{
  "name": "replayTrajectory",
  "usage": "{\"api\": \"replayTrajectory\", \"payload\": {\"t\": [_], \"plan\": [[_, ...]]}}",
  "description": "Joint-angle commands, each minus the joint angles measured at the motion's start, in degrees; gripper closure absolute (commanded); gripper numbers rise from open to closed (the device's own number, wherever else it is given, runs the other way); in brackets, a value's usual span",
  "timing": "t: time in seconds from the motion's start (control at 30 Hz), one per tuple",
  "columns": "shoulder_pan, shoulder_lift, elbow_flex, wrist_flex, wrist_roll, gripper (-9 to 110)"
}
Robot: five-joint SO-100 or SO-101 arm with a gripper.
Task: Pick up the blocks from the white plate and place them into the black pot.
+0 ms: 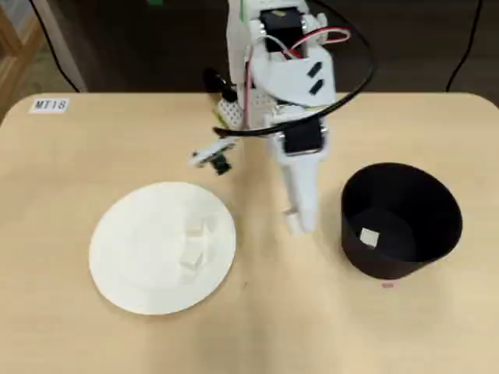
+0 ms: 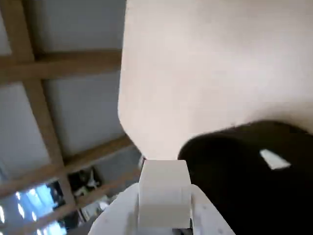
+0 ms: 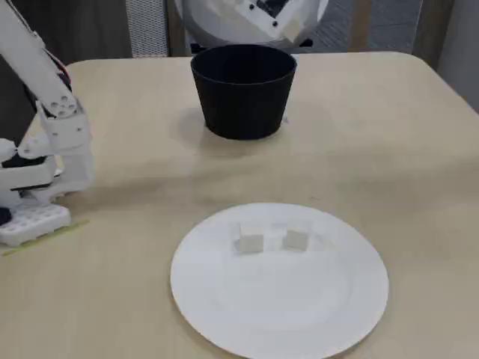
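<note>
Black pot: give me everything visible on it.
The black pot is matte, round, handle-less, with tall plain walls tapering toward the base. It stands upright on the tan table, apart from the white plate. One small white block lies on its floor. The claw hangs beside it; no contact shows.

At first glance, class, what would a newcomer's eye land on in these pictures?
The black pot on the right of the overhead view, one white block inside it. To the left lies the white plate, two blocks near its middle. Between them hangs the white arm's gripper, a white block held in it.
</note>
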Motion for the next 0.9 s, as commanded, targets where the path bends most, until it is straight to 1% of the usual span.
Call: {"api": "replayTrajectory", "payload": {"t": [0.0, 0.07, 0.2, 0.37, 0.57, 0.63, 0.67, 0.77, 0.87], "plan": [[-7.7, 1.0, 2.0, -5.5, 1.7, 104], [-10.4, -0.1, 4.9, -9.5, 2.9, 104], [-12.3, -5.3, 6.2, -10.4, 2.3, 104], [-12.0, -11.1, 6.2, -12.7, 0.2, 104], [-9.8, -12.1, 6.1, -14.1, -0.6, 104], [-10.0, -10.9, 6.2, -13.4, -4.0, 84], [-10.0, -10.5, 6.3, -12.9, -5.1, 77], [-9.2, -10.0, 6.3, -11.7, -4.7, 75], [-8.3, -9.8, 6.3, -10.9, -4.9, 77]]}}
